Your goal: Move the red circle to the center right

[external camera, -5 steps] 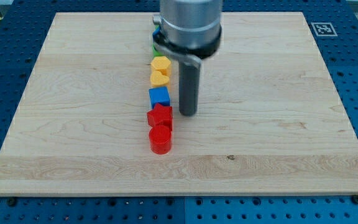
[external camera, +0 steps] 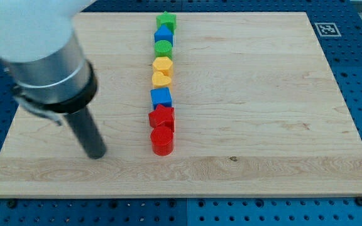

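Note:
The red circle [external camera: 162,140] is a red cylinder at the lower end of a column of blocks near the board's middle. It touches a red star-like block [external camera: 161,117] just above it. My tip [external camera: 97,154] rests on the board to the view's left of the red circle, well apart from it and slightly lower. The rod rises up and left into the grey arm body [external camera: 39,47].
Above the red blocks the column runs up: a blue cube [external camera: 161,97], two yellow blocks [external camera: 162,71], a green circle [external camera: 163,48], a blue block [external camera: 164,35] and a green star [external camera: 166,21]. The wooden board [external camera: 281,125] lies on a blue perforated table.
My tip has moved from just right of the blue cube and red star to the left side of the column, lower on the board. The blocks have not moved.

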